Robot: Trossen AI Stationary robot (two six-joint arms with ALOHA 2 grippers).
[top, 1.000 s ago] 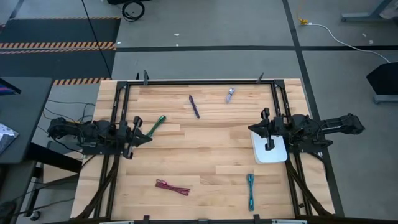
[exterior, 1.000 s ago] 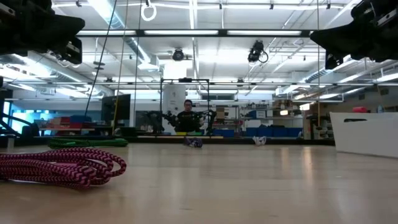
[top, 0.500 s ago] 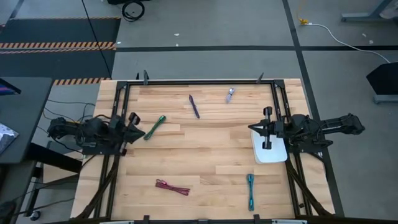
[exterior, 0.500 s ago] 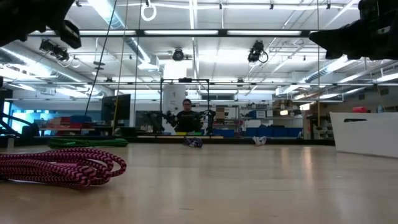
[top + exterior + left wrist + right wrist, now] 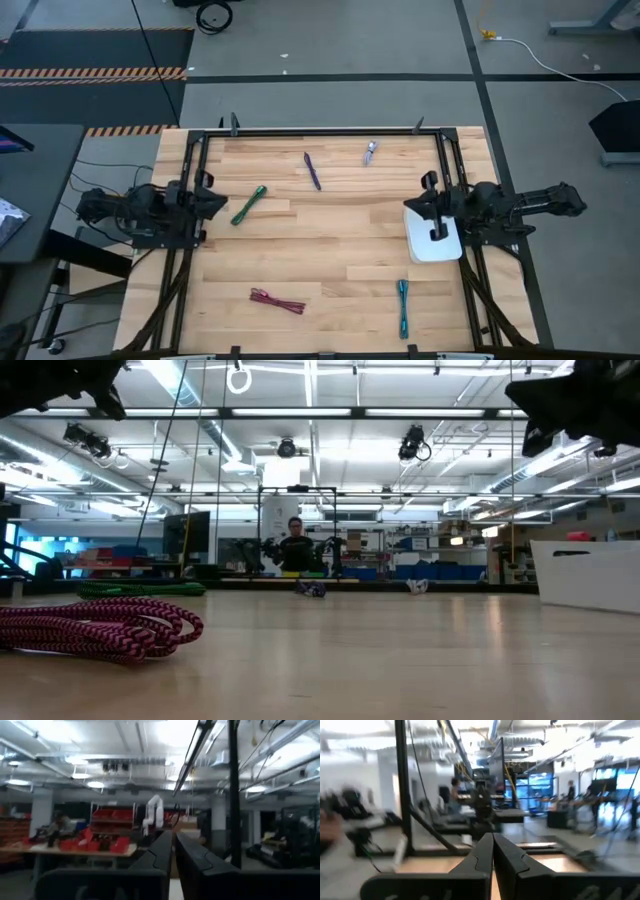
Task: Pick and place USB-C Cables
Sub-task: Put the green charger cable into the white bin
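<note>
Five USB-C cables lie apart on the wooden bench (image 5: 330, 240): green cable (image 5: 248, 204) diagonal beside the left gripper (image 5: 214, 203), purple cable (image 5: 313, 170) slanted, lilac cable (image 5: 371, 152) at the far edge, maroon cable (image 5: 277, 299) crosswise, teal cable (image 5: 403, 306) lengthwise. The right gripper (image 5: 421, 208) hangs above the white tray (image 5: 432, 245). Both jaws are together.

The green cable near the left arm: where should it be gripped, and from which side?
Grip the green cable at its middle, from straight above, with the tool's fingers across its diagonal line. It lies flat, thin and straight on the table.

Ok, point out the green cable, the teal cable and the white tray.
green cable (image 5: 248, 204), high view, middle of the bundle.
teal cable (image 5: 402, 307), high view, middle of its length.
white tray (image 5: 432, 249), high view, bare part near its front edge.
</note>
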